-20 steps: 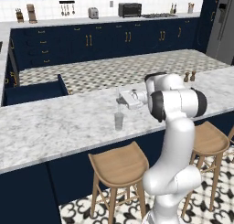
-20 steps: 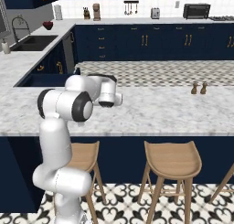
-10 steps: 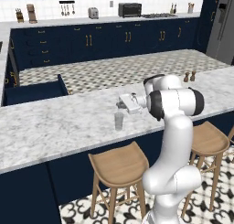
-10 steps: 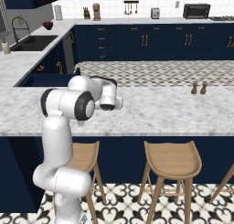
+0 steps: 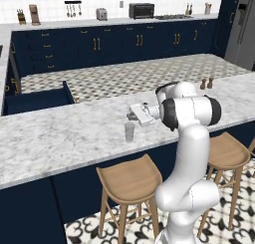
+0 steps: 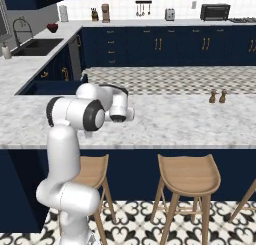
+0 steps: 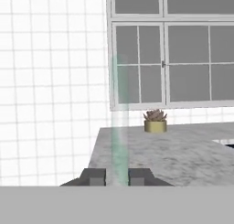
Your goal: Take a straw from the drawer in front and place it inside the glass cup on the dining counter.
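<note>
Straw clamped in the claw above the cup on the bench.

Taking the cup as landmark, from left to right: the open drawer is seen far to its left, beyond the bench. The cup is stood near the bench's front edge. Just above and slightly right of the cup, the claw is held closed on the straw, which is seen in the hand view rising pale and straight from between the two fingertips. A stool is placed below the cup.
</note>
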Available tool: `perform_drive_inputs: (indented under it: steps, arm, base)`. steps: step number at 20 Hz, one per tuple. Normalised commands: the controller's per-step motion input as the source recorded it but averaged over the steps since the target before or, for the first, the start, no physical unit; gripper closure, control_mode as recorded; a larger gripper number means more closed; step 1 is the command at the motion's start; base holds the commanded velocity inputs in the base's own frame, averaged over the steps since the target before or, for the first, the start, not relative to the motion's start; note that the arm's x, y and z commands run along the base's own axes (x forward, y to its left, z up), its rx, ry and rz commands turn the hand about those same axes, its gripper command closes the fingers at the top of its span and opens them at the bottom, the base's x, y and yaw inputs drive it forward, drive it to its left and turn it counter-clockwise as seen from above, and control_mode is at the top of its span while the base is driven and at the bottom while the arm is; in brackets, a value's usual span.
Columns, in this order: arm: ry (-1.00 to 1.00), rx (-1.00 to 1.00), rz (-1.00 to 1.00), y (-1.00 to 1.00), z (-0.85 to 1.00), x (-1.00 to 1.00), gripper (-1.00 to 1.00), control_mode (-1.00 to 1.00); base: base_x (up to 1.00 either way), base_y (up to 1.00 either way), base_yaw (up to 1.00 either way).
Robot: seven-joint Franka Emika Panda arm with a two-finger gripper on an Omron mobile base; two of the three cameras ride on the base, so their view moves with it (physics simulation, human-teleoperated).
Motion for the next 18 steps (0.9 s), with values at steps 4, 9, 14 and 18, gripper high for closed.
perform_drive_inputs:
  steps: [4,9,14,18]
  arm:
    - [0.0,0.0,0.01,0.0,-0.36,0.0,1.0,-1.0]
    - [0.0,0.0,0.01,0.0,-0.25,0.0,1.0,-1.0]
    - [0.0,0.0,0.01,0.0,-0.19,0.0,1.0,-1.0]
    - [-0.03,0.0,0.01,0.0,-0.05,0.0,-1.0,-1.0]
  base:
    - [0.0,0.0,0.0]
    - [0.0,0.0,0.0]
    - [0.0,0.0,0.0]
    - [0.0,0.0,0.0]
